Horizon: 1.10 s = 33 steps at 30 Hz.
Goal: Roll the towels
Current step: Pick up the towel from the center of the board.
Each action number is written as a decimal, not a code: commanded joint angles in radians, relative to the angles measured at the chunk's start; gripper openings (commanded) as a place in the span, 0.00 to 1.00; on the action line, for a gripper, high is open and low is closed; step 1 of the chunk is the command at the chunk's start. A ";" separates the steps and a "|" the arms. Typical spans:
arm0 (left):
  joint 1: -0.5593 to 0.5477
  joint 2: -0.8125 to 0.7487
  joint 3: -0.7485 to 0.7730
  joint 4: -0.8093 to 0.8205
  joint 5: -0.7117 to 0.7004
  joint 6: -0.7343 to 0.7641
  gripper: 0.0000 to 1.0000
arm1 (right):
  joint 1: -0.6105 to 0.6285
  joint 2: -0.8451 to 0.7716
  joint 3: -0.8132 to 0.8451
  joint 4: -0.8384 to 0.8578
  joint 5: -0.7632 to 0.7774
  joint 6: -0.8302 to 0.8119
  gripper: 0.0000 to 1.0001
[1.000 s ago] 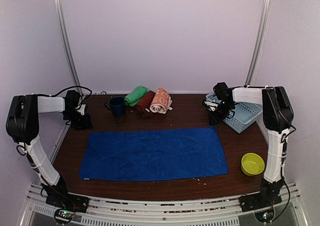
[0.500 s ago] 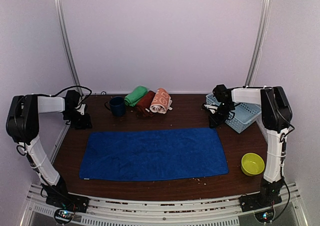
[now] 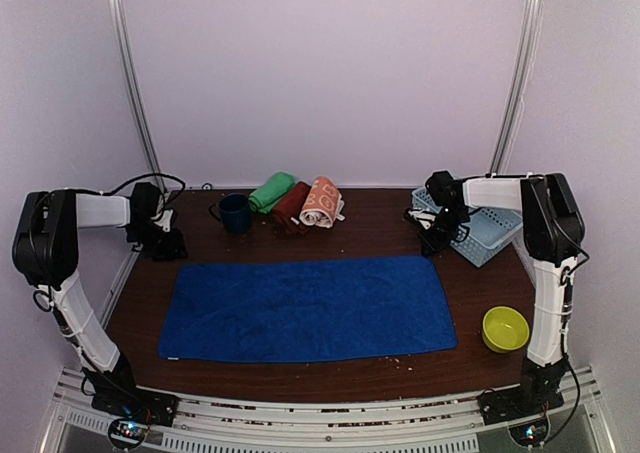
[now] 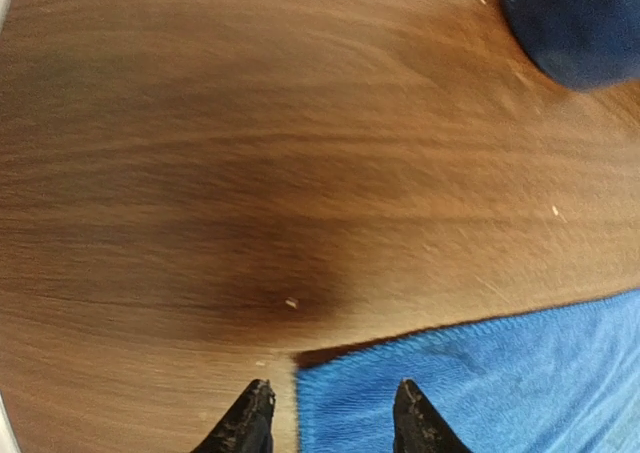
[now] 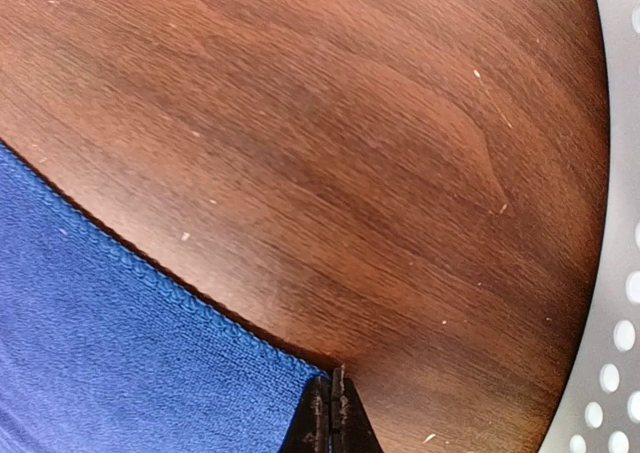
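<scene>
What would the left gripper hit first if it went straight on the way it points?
Most likely the corner of the blue towel, which lies between the open jaws of the left gripper, with the table just beneath; depth is unclear.

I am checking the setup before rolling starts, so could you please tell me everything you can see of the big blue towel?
The blue towel is a royal blue, soft, looped cloth with a stitched hem, spread flat and unrolled as a wide rectangle on the wooden table. The left gripper stands open over its far left corner; the right gripper is shut at its far right corner, though a pinch of cloth cannot be confirmed.
</scene>
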 commanded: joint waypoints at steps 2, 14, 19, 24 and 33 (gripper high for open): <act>0.001 0.016 -0.021 0.026 0.101 0.019 0.58 | -0.003 -0.029 -0.015 0.028 0.064 -0.001 0.00; 0.000 0.097 0.027 0.013 0.008 -0.001 0.46 | 0.000 -0.019 -0.013 0.023 0.045 -0.001 0.00; 0.000 0.104 0.018 0.010 -0.006 0.007 0.36 | 0.000 -0.020 -0.014 0.023 0.044 -0.001 0.00; -0.019 0.097 0.008 0.005 -0.038 0.018 0.30 | 0.000 -0.024 -0.018 0.022 0.045 -0.003 0.00; -0.071 0.123 0.018 -0.034 -0.155 0.024 0.28 | 0.000 -0.025 -0.016 0.021 0.040 0.000 0.00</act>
